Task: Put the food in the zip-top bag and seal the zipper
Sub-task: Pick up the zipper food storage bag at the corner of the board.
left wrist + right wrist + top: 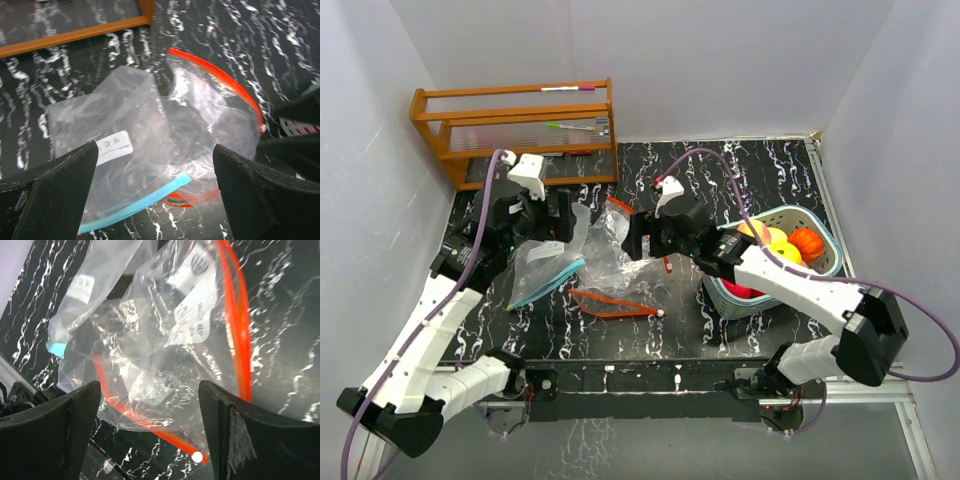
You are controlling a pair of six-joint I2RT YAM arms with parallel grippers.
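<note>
Several clear zip-top bags lie crumpled mid-table: one with a blue zipper [546,277] and red-zipper ones [612,247]. The food [783,249], glossy toys in orange, yellow, peach and pink-red, sits in the teal basket [826,262] at the right. My left gripper [560,216] is open and empty above the blue-zipper bag [115,170], with a red-zipper bag [215,110] beyond it. My right gripper [632,238] is open and empty over a red-zipper bag [165,340]; its red zipper strip [150,427] runs between the fingers.
A wooden rack [515,128] with pens stands at the back left. Another red-zipper bag [615,304] lies flat toward the near edge. White walls close in the table on the left, back and right.
</note>
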